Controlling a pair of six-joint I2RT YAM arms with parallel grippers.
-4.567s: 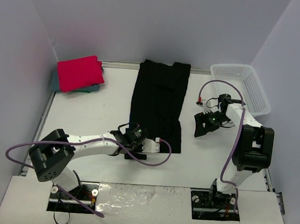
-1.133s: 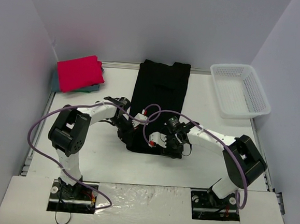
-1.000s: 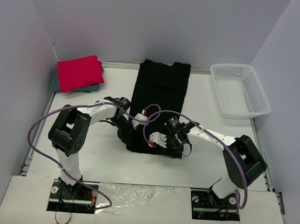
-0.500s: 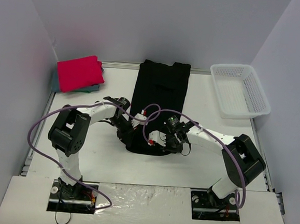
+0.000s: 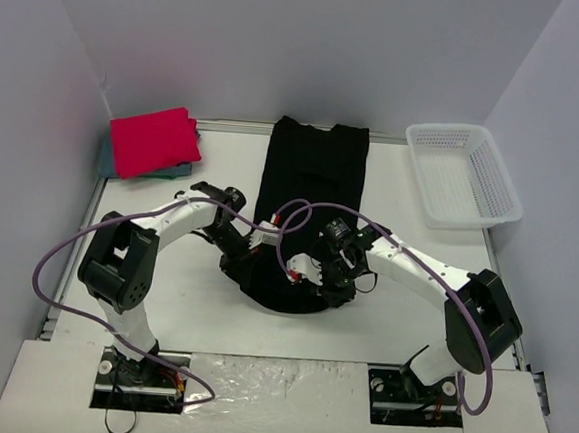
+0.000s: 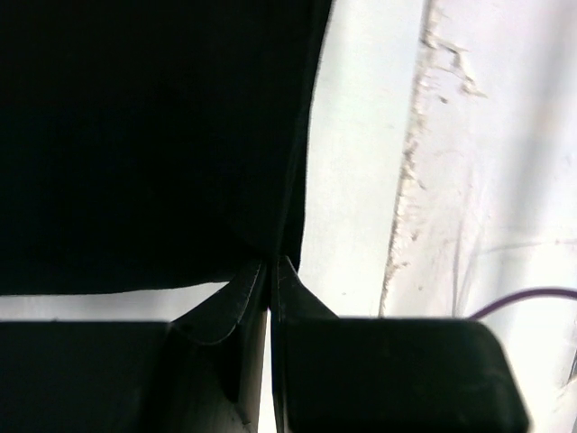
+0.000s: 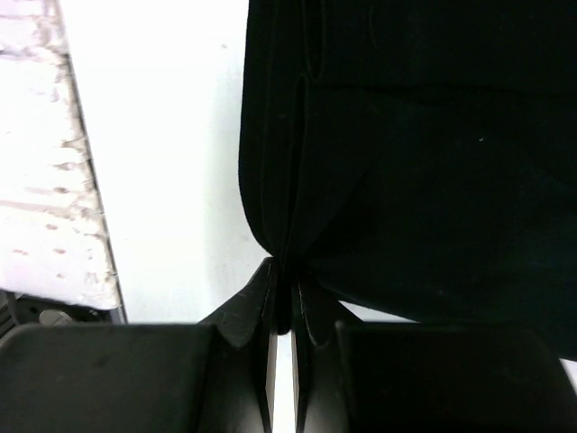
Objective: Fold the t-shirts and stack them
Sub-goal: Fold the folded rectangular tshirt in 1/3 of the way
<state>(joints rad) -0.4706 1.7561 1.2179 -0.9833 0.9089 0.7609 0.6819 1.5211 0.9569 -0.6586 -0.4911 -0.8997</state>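
Down the middle of the desk (image 5: 404, 286) lies the black t-shirt (image 5: 313, 178), stretched from the back edge toward the arms. Its near end is gathered into a rounded bulge between the two end effectors. The left end effector (image 5: 238, 265) is at the shirt's near left corner, and in its wrist view the fingertips are pressed together on a fold of black cloth (image 6: 135, 135). The right end effector (image 5: 334, 283) is at the near right corner, and its wrist view shows the same: fingertips squeezed on the pleated edge of the cloth (image 7: 415, 162), with bare white desk beside it.

Both forearms reach inward over the shirt's near part. Their purple cables (image 5: 288, 208) loop across it between them, so parts of the near end are hidden from above.

At the back left corner, the red-pink t-shirt (image 5: 155, 141) sits folded on top of the teal-blue t-shirt (image 5: 176, 171), which shows only as a strip along its edges. At the back right, well apart from the black shirt, stands a white mesh basket (image 5: 416, 158).
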